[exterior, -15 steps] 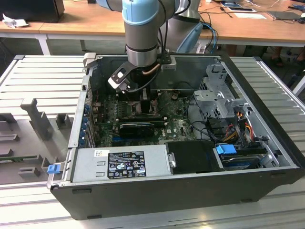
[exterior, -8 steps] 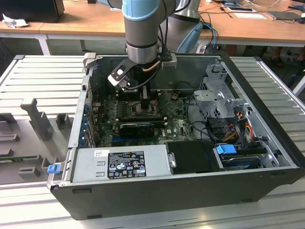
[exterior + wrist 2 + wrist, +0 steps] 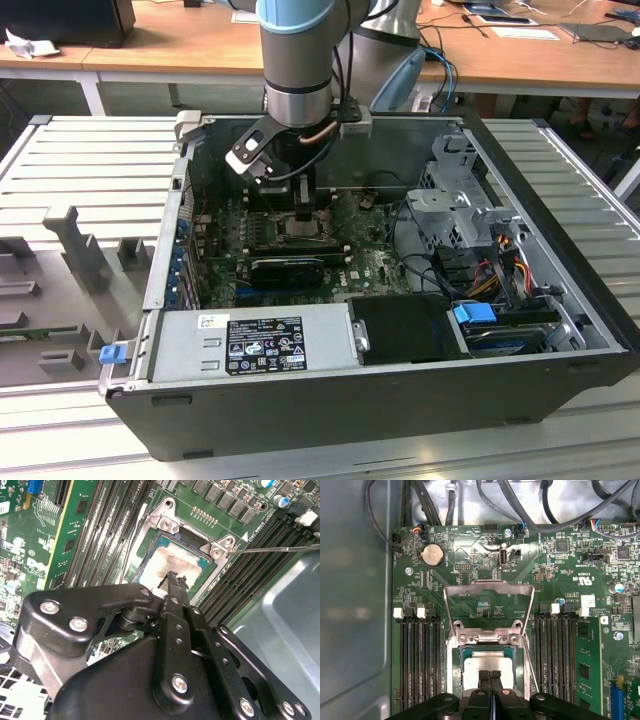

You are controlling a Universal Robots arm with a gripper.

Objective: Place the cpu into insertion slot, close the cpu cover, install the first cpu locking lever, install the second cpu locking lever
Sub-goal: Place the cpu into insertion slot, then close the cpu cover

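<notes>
The cpu [image 3: 487, 661] [image 3: 175, 560], a pale metal square, lies flat in the insertion slot [image 3: 452, 666] [image 3: 148, 550] on the green board. My gripper [image 3: 490, 675] [image 3: 175, 578] hangs right over the chip with its black fingertips pressed together, at or just above the chip's top. The cpu cover [image 3: 490, 585] stands swung up from its hinge, off the socket, its square opening showing the board behind. A thin locking lever rod [image 3: 280, 547] [image 3: 532, 667] sticks out beside the socket, unlatched. In the exterior view the gripper [image 3: 305, 212] reaches down into the open computer case.
Black memory slots [image 3: 417, 665] [image 3: 557, 655] flank the socket on both sides. A long black card [image 3: 288, 270] lies in front of it, the power supply [image 3: 260, 342] along the case front, and a drive cage [image 3: 460, 205] with cables on the exterior view's right. Case walls surround the board.
</notes>
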